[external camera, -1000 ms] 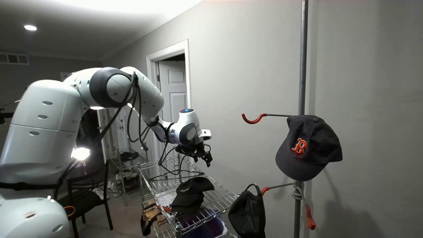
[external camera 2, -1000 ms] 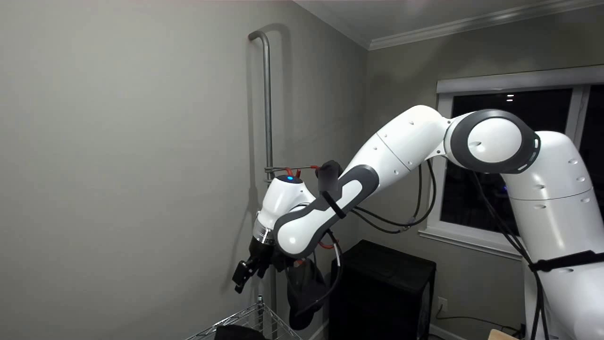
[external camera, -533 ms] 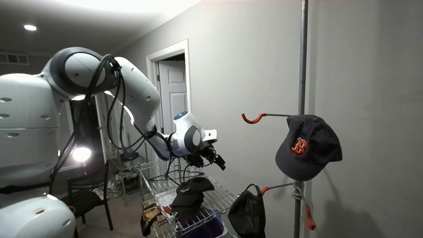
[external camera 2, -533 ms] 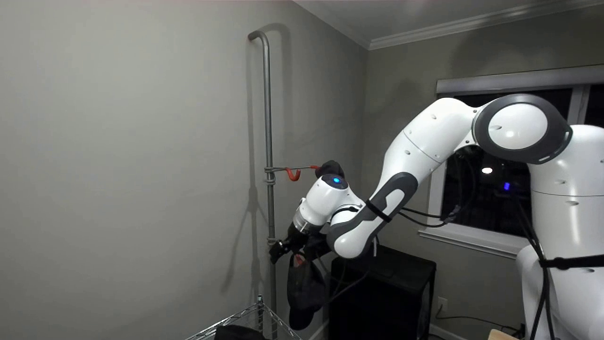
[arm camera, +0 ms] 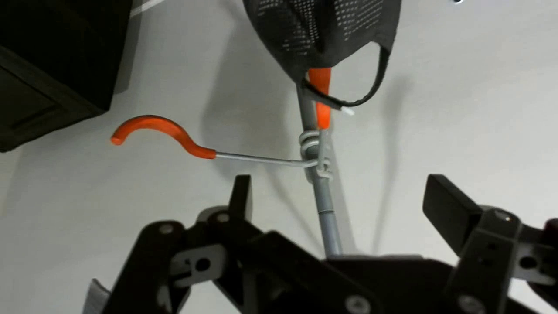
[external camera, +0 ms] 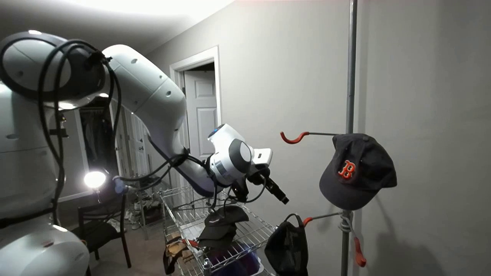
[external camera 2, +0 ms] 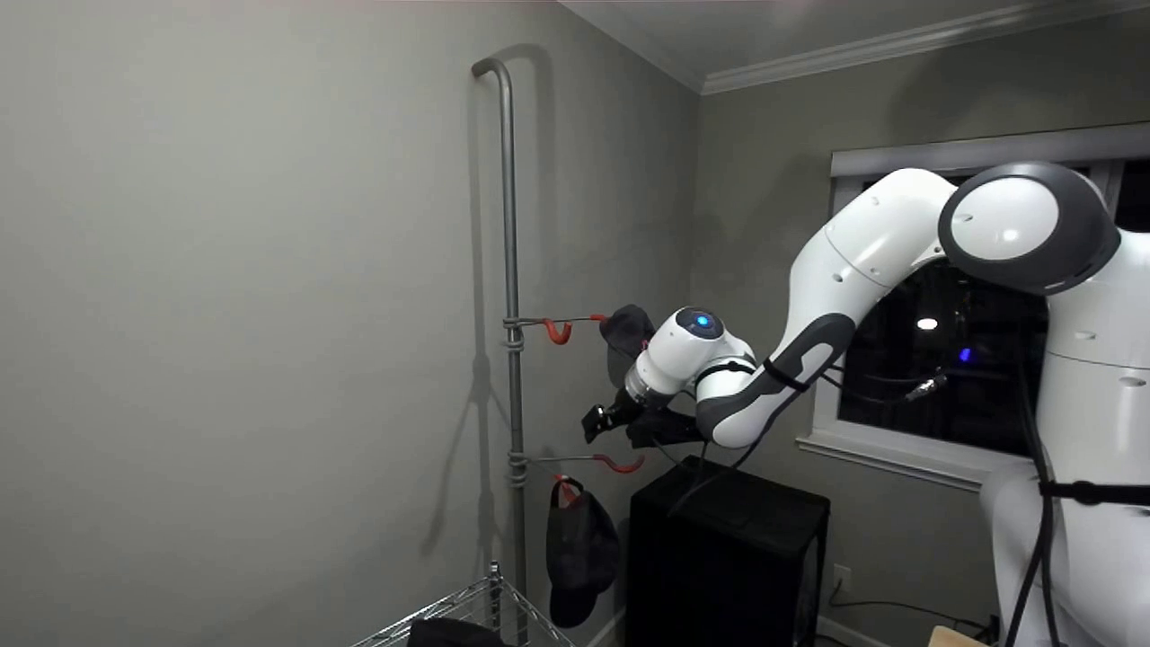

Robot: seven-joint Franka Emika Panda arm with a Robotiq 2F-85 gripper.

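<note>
- Which way does the mesh cap [external camera: 287,249] lie from the pincer [arm camera: 340,194]?
- Below it and apart, in both exterior views. It hangs by its strap from an orange hook [arm camera: 322,117] on the pole [external camera 2: 510,225], near a corner of the wire rack [external camera 2: 495,589].
- Its long axis?
- Near upright, bill [external camera 2: 572,608] lowest; the wrist view, upside down, puts the cap at the top.
- Anything gripped?
- Nothing: the fingers [arm camera: 447,207] stand wide apart, the pole showing through the gap.
</note>
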